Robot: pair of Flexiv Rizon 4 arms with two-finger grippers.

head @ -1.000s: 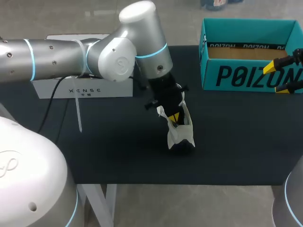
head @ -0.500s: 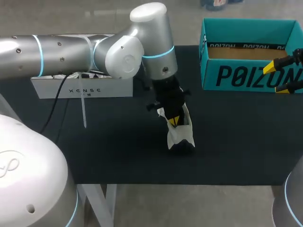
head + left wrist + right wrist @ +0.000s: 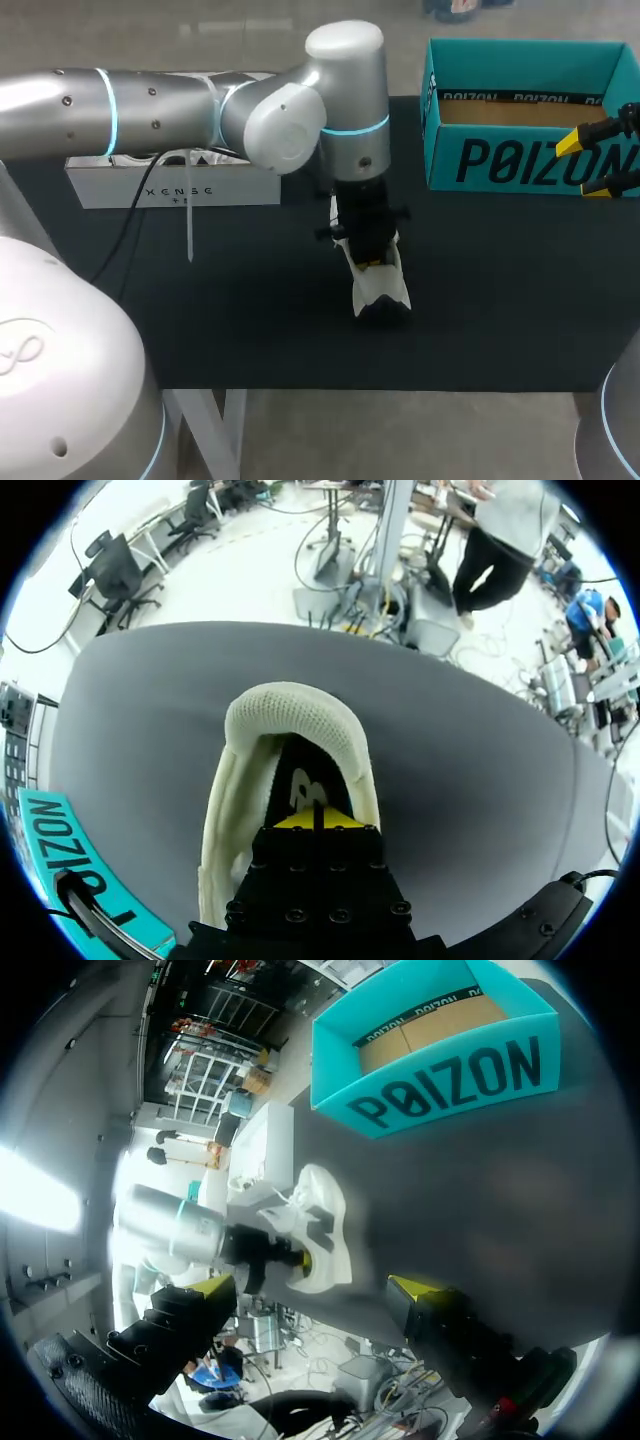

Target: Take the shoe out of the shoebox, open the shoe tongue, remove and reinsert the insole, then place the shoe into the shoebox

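1. One shoe (image 3: 380,285) stands on the table (image 3: 250,300), outside the shoebox (image 3: 520,160). The left gripper (image 3: 317,821) sits in its opening from above.
2. Left tips are together, with the yellow ends down on the black insole (image 3: 300,780). Whether they pinch it cannot be told.
3. The shoe's long axis runs straight ahead of the left fingers, rounded end farthest out. Judgement: the insole should lift out up and back along that axis.
4. Right gripper (image 3: 315,1288): fingers apart, nothing between them, just before the shoebox's front wall and well apart from the shoe. The left arm is nearer.
5. Room: dark tabletop shows all round the shoe, and the table's edge lies beyond the shoe's far end.
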